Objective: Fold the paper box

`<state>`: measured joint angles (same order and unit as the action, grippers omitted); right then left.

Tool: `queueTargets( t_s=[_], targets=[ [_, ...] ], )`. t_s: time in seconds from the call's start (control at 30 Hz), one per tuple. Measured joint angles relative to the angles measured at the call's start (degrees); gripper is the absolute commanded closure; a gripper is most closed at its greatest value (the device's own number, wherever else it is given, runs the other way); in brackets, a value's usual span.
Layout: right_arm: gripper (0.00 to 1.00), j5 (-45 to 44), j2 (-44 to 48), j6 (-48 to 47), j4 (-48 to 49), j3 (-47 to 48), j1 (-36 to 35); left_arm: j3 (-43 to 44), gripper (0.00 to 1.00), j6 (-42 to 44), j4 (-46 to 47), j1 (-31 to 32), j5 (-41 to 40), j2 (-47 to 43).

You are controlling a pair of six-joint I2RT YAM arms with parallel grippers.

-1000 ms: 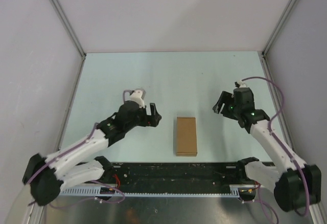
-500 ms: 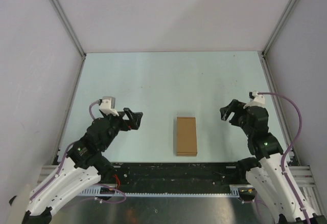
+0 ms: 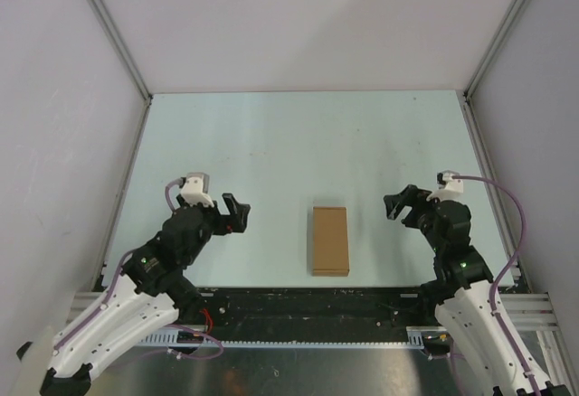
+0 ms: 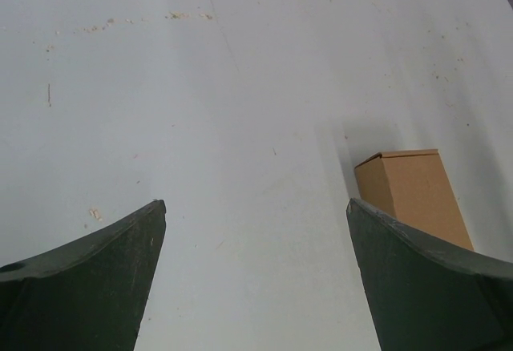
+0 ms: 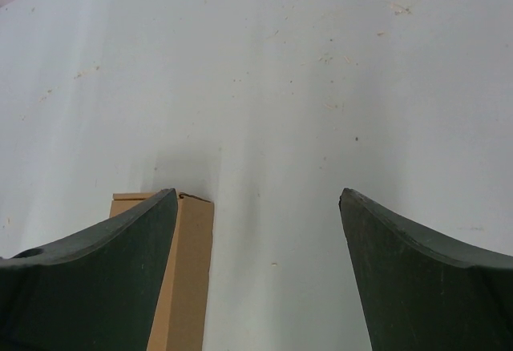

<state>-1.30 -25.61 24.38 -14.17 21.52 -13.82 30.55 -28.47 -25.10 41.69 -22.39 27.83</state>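
The paper box (image 3: 329,240) is a small closed brown cardboard box lying flat on the pale table near its front edge, midway between the arms. My left gripper (image 3: 237,212) is open and empty, well left of the box. My right gripper (image 3: 399,205) is open and empty, right of it. In the left wrist view the box (image 4: 413,193) lies ahead to the right, partly behind the right finger; the left gripper (image 4: 256,207) holds nothing. In the right wrist view the box (image 5: 186,271) shows at lower left, partly behind the left finger; the right gripper (image 5: 256,195) holds nothing.
Pale walls with metal corner posts (image 3: 118,39) enclose the table on three sides. A black rail (image 3: 308,304) with the arm bases runs along the near edge, just in front of the box.
Both arms have drawn back from the box toward their bases, the left one moving left and the right one nearer. The box has not moved. In the last half second little changed.
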Motion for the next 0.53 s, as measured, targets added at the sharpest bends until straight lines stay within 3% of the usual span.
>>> queueTargets(
  t_s=[0.53],
  targets=[
    [0.11,-1.3,-3.0,0.0,3.9,-0.5,0.0,0.0,0.00,0.0,-1.2,0.0,-1.4,-4.7]
  ],
)
